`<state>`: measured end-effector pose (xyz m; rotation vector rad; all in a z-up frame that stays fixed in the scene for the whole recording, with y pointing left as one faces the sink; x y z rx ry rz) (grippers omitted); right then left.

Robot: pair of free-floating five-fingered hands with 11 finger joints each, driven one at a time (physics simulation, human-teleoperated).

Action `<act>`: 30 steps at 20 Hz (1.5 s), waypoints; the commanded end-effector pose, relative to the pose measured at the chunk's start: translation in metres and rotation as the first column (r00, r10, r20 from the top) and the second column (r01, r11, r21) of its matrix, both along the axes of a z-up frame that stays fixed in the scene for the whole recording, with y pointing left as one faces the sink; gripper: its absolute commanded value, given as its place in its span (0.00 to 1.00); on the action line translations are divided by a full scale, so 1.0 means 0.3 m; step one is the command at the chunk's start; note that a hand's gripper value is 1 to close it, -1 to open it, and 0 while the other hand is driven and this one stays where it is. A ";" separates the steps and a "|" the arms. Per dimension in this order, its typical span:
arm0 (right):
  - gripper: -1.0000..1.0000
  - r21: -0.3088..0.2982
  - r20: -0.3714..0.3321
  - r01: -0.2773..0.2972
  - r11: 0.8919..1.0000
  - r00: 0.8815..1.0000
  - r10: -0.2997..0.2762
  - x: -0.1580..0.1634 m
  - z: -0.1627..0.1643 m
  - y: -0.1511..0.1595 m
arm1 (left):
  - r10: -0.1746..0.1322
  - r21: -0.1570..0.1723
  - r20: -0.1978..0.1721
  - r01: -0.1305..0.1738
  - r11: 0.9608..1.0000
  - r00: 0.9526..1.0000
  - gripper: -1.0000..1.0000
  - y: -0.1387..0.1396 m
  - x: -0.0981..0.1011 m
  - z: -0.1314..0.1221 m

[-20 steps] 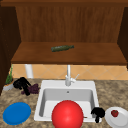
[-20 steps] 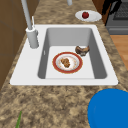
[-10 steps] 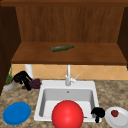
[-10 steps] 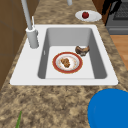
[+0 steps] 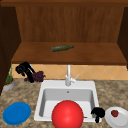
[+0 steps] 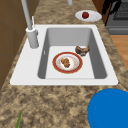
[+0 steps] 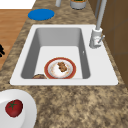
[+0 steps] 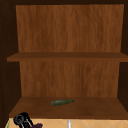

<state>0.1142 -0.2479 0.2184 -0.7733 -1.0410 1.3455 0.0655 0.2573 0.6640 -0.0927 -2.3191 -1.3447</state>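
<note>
My left hand (image 5: 24, 69) hovers over the back left counter, its fingers holding a bunch of purple grapes (image 5: 38, 76). It also appears in the upper view as my left hand (image 8: 22, 119), just below the shelf. My right hand (image 5: 98, 113) hangs open at the sink's front right corner, next to a white plate (image 5: 121, 120) that holds a tomato (image 5: 114, 113). From the side, that hand (image 6: 110, 5) floats beyond the white plate (image 6: 93, 17). In the sink (image 6: 62, 78) lie a red-rimmed plate (image 6: 67, 62) with food and a brown item (image 6: 82, 50).
A large red round object (image 5: 67, 115) sits in front of the sink. A blue plate (image 5: 16, 113) lies front left, and a potted plant (image 5: 9, 82) stands at the far left. The faucet (image 5: 68, 76) rises behind the basin. A green bottle (image 5: 62, 48) lies on the wooden shelf.
My left hand has risen a little and shifted slightly right with the grapes. The right hand and everything else stay put.
</note>
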 end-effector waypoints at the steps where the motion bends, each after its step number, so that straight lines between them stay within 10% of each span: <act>1: 0.50 0.000 0.000 0.000 1.000 1.000 0.000 0.000 0.000 0.000 | -0.003 0.020 -0.009 0.003 1.000 1.000 1.00 -0.048 0.000 0.078; 20: 0.50 0.000 0.000 0.000 1.000 1.000 0.000 0.000 0.000 0.000 | 0.000 0.037 -0.009 0.000 0.999 1.000 1.00 -0.320 0.052 0.472; 30: 0.50 0.000 0.000 0.000 1.000 1.000 0.000 0.000 0.000 0.000 | 0.005 0.063 -0.026 -0.004 0.998 1.000 1.00 -0.471 0.222 0.619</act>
